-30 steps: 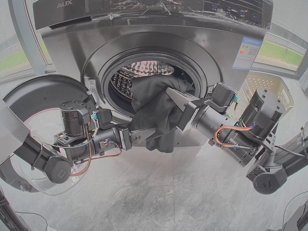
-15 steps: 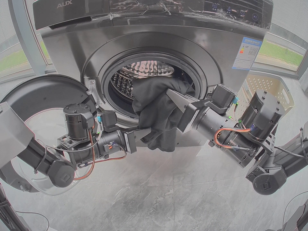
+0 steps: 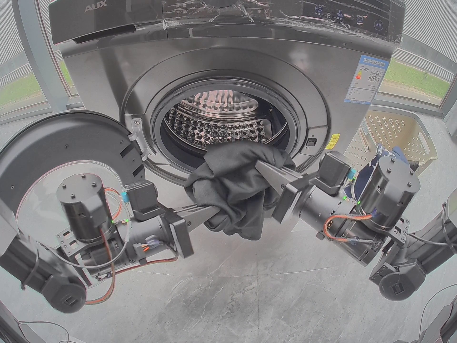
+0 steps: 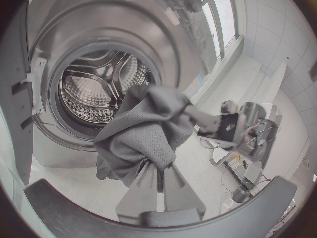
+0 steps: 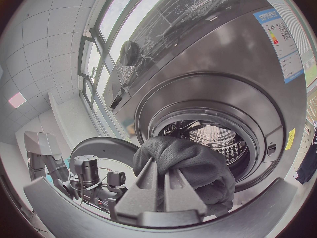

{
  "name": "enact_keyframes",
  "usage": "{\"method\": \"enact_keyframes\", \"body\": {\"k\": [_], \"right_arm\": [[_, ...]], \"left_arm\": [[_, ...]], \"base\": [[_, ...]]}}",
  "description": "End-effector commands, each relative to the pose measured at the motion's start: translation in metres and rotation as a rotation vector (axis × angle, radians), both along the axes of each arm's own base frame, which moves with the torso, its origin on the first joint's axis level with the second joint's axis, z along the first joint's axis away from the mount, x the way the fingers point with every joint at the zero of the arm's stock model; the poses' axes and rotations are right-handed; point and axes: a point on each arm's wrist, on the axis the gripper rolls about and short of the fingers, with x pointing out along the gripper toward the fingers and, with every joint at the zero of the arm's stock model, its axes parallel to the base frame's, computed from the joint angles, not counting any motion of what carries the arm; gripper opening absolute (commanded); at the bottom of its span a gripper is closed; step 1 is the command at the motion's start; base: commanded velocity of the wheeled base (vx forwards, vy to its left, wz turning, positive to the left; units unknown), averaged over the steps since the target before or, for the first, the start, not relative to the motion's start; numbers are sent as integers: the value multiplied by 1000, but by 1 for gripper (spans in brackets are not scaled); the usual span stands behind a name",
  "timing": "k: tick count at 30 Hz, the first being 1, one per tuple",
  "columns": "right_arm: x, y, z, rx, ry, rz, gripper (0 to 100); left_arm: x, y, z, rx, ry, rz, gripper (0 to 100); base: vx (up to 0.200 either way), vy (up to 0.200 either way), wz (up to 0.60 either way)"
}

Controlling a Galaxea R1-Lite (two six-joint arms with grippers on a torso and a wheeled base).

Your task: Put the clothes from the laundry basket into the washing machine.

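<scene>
A: Where is the dark garment (image 3: 235,182) held?

B: At 6 o'clock of the drum opening (image 3: 219,120), just outside it. It is gripped by 2 tools: the left tool (image 3: 213,210) is clamped on a lower fold, the right tool (image 3: 261,166) on the upper bunch.

A: Why so?

B: Probably so the bundle is held clear of the floor and can be pulled out over the rim. The laundry basket (image 3: 404,129) is seen at 3 o'clock.

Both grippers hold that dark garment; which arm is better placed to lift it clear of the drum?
Probably right. The right gripper holds the dark garment at the lower edge of the drum opening; the left gripper grips a fold below the rim.
</scene>
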Motion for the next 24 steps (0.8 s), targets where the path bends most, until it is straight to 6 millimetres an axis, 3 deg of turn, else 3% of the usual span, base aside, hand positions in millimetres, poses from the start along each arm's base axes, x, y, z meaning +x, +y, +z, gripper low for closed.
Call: {"method": "enact_keyframes", "body": {"k": [1, 2, 3, 8, 14, 24], "right_arm": [[-9, -8, -22, -52, 47, 5, 0], [-10, -9, -23, -54, 49, 7, 0], [-11, -8, -24, -57, 51, 11, 100], [-12, -6, -29, -72, 62, 16, 100], [-13, -14, -55, -171, 118, -2, 100], [-14, -11, -61, -212, 109, 11, 100]], "left_arm": [[-42, 18, 21, -48, -72, -36, 0], [-45, 20, 22, -50, -75, -38, 0], [-47, 22, 23, -53, -80, -38, 0], [-41, 20, 26, -61, -89, -19, 0], [-24, 14, 17, -43, -75, 22, 0], [-3, 5, 14, -68, -117, 59, 0]], "base": [[0, 0, 0], [0, 0, 0], [0, 0, 0], [0, 0, 0], [0, 0, 0], [0, 0, 0]]}}
